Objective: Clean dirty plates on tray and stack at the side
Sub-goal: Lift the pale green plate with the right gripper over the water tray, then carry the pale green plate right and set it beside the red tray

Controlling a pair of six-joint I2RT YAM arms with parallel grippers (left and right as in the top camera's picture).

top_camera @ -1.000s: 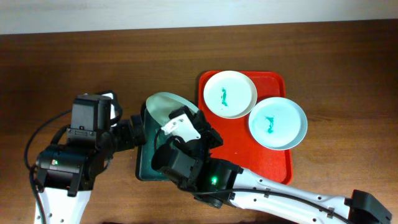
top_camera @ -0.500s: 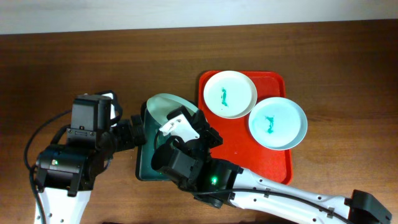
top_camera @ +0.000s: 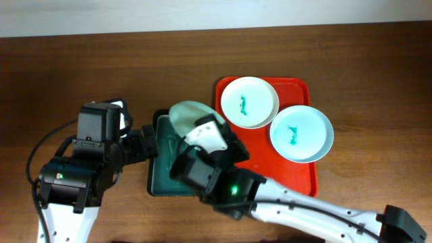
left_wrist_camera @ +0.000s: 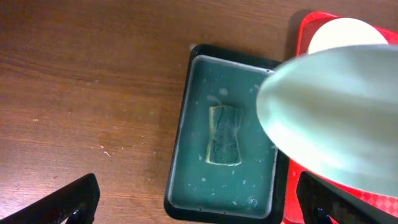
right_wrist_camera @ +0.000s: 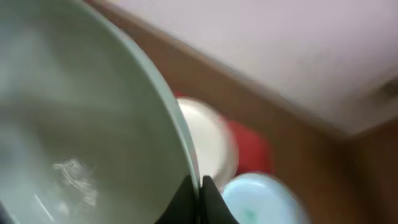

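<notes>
Dark pincer [right_wrist_camera: 200, 194] on pale green plate [right_wrist_camera: 81, 124]

- Shifted the right gripper [right_wrist_camera: 198, 198] a little toward the red tray [top_camera: 270, 163], away from the left arm.
- Carried the pale green plate [top_camera: 187, 113] along, clamped at its rim and tilted.
- Bared more of the dark green basin [top_camera: 164, 162] at its far left corner.

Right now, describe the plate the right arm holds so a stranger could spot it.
Left of the red tray sits a dark green basin. Tilted above it, pinched by the right gripper, is the pale green plate. Unlike the white plate and pale blue plate flat on the tray, it shows no teal smear.
</notes>
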